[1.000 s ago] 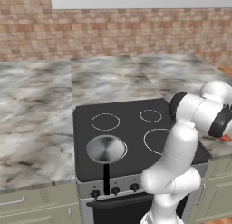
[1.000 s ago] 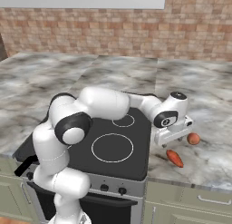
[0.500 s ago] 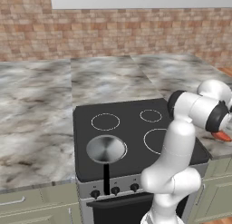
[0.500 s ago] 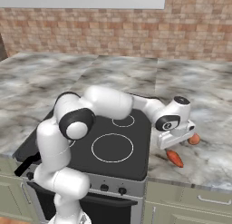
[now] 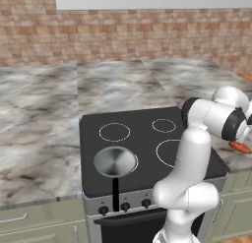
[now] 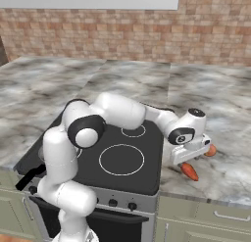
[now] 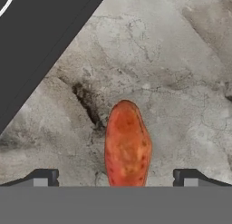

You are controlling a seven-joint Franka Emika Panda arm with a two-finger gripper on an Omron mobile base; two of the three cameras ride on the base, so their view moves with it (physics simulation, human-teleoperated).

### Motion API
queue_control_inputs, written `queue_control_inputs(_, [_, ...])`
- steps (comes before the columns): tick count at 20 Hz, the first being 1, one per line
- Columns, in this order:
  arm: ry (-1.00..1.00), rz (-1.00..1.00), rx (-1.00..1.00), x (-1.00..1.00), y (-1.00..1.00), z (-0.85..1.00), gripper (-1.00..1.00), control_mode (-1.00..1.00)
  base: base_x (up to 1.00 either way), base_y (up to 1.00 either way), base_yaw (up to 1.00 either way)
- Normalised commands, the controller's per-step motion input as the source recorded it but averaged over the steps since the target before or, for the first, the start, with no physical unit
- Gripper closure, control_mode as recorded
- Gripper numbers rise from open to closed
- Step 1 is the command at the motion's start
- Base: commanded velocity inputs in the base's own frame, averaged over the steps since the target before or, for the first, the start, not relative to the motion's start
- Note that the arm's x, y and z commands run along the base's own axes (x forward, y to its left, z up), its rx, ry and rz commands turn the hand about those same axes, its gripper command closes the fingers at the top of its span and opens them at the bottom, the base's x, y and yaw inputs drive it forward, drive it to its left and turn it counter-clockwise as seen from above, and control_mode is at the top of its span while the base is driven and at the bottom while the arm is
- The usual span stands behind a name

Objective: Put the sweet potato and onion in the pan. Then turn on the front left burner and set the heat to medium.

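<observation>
The tool [image 7: 115,177] hangs over the marble desk [image 6: 230,113] to the right of the stovetop [image 6: 117,153], its two finger tips [image 7: 43,177] spread wide with the sweet potato [image 7: 127,148] lying lengthwise between them. Neither tip touches the tuber, so the tool is open and holds nothing. It sits this way, I judge, so that the fingers can drop past the tuber's narrow sides and close across its width, the easiest line to grip on a tapered thing.

In the right base view the sweet potato [image 6: 189,171] rests on the desk just off the stovetop's right edge, directly below the tool [image 6: 188,155]. The onion [image 6: 211,150] lies a little farther from the stovetop, close behind the tool. In the left base view a sliver of the sweet potato [image 5: 240,147] shows under the arm's wrist.

The pan [image 5: 115,162] stands on the stovetop's front left zone, at the far side from both vegetables, handle pointing toward the knobs [image 5: 125,206]. It is empty, so nothing of the task is done; the carry across the stovetop will be long.
</observation>
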Motion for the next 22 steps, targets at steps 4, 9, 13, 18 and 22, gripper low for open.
queue_control_inputs(4, [0.02, 0.0, 0.0, 0.0, 0.0, -0.25, -1.0, -1.0, 0.0, 0.0, 0.0])
queue_control_inputs(9, [0.01, 0.0, 0.0, 0.0, 0.0, -0.28, -1.0, -1.0, 0.0, 0.0, 0.0])
queue_control_inputs(13, [0.0, 0.0, 0.0, 0.0, 0.0, -0.25, -1.0, -1.0, 0.0, 0.0, 0.0])
queue_control_inputs(18, [0.0, 0.0, 0.0, 0.0, 0.0, -0.27, -1.0, -1.0, 0.0, 0.0, 0.0])
queue_control_inputs(22, [0.0, 0.0, 0.0, 0.01, 0.0, -0.28, -1.0, -1.0, 0.0, 0.0, 0.0])
